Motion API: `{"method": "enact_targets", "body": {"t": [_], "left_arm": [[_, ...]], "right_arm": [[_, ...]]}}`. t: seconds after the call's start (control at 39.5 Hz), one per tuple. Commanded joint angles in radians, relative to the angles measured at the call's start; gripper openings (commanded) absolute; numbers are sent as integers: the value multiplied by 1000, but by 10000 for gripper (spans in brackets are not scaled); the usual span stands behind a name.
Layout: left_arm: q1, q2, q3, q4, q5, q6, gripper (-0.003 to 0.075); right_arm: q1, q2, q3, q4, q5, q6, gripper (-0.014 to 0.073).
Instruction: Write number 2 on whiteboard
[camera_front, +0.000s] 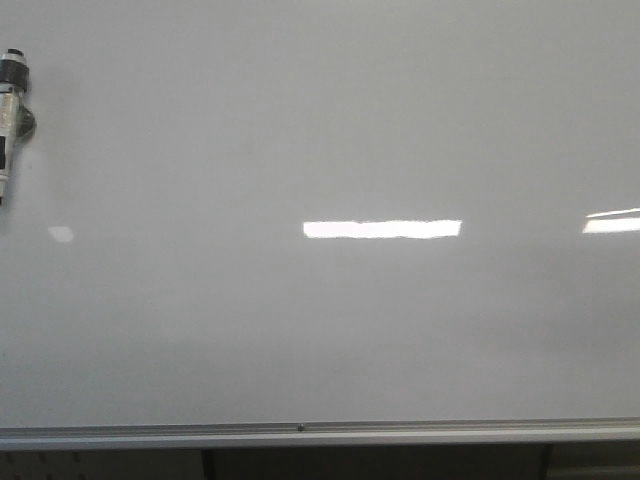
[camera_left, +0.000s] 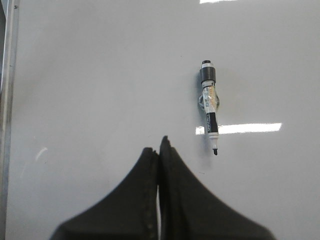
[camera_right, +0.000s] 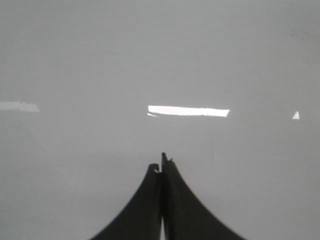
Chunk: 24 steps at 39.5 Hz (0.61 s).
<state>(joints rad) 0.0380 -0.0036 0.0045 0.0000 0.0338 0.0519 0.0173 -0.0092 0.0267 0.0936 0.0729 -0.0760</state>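
Observation:
The glossy white-grey whiteboard (camera_front: 320, 330) fills the front view, with a silver rail (camera_front: 300, 433) along its lower edge. No drawn number 2 shows on it in any view. A marker (camera_front: 10, 120) with a black cap end and a black tip lies on the board at the far left edge of the front view. It also shows in the left wrist view (camera_left: 210, 107), uncapped, tip pointing toward the fingers. My left gripper (camera_left: 160, 145) is shut and empty, a short way from the marker's tip. My right gripper (camera_right: 162, 162) is shut and empty over bare board (camera_right: 160, 60).
Bright rectangular light reflections (camera_front: 382, 229) lie across the board. The board's metal side frame (camera_left: 7, 100) runs along one edge of the left wrist view. Dark space shows below the rail in the front view.

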Motion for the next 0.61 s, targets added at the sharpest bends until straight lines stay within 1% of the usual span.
{"method": "enact_targets", "body": {"t": [0.0,0.3,0.38,0.51,0.58], "left_arm": [[1,-16,25,-12,-81,0,-20],[1,-16,25,-10,-81,2,-20],[1,-16,25,27,-115,2,-20],[1,-16,25,32,-196,2,-20],[1,-16,25,32,-198,2,-20]], "right_arm": [[-6,-17,0,1,-82,-11,-67],[-5,-17,0,1,-84,-11,-67],[-5,-17,0,1,-98,-11,-67],[-5,-17,0,1,-97,-11,-67],[-5,-17,0,1,-103,-11,-67]]}}
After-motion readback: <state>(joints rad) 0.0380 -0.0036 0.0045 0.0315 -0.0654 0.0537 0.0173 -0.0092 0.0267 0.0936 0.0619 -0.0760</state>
